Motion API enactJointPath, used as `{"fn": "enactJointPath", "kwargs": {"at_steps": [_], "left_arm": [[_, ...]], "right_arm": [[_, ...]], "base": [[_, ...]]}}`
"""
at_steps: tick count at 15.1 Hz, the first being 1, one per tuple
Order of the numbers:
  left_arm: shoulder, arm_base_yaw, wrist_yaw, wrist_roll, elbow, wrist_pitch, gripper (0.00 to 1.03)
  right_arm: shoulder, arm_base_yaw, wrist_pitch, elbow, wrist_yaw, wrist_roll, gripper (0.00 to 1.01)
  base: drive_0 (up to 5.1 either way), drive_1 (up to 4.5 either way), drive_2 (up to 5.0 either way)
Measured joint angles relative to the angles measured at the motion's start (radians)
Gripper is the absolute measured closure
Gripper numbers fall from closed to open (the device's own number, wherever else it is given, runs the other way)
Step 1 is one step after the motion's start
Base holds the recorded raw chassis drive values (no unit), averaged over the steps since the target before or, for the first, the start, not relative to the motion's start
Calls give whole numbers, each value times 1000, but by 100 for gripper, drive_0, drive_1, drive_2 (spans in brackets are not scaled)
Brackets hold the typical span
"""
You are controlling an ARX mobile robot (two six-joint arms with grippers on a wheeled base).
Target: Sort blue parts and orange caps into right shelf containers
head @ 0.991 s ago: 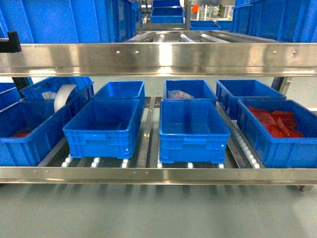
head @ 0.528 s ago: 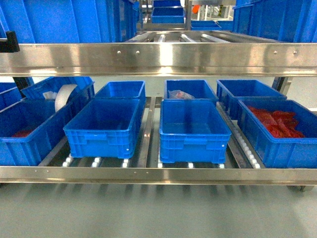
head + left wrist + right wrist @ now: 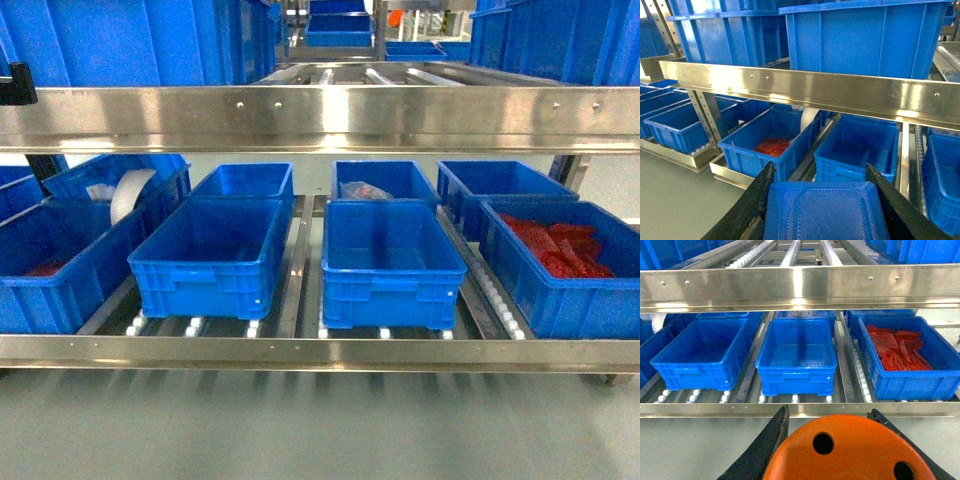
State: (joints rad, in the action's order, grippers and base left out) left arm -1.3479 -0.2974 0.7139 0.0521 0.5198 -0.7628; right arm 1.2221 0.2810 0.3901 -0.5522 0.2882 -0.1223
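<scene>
Between the dark fingers of our right gripper (image 3: 832, 440) sat an orange cap (image 3: 845, 450), its rounded top with two dark holes filling the bottom of the right wrist view; the jaws were pinching it from both sides. Our left gripper (image 3: 820, 200) likewise clamped a blue part (image 3: 825, 212), a flat, textured tray-like piece held between its two black fingers. Ahead of both stood the right shelf (image 3: 320, 352), its steel front rail running across the head view with white rollers showing just behind it. On the lower level we saw the blue crates (image 3: 390, 262) in two rows. The two middle front crates appeared empty. The far right front crate (image 3: 560, 265) held a heap of red pieces (image 3: 555, 248), and the left front crate (image 3: 50, 265) showed a little red at its bottom. Behind that one, a tilted crate held a white roll (image 3: 130, 195). More blue crates stood on the upper level.
</scene>
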Motion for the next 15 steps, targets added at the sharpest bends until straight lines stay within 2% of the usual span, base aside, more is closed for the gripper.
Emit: {"fn": "enactJointPath", "kwargs": {"at_steps": [15], "left_arm": [[0,0,0,0,0,0,62]], "right_arm": [[0,0,-1,0,0,0,59]], "base": [[7,405,-392]]}}
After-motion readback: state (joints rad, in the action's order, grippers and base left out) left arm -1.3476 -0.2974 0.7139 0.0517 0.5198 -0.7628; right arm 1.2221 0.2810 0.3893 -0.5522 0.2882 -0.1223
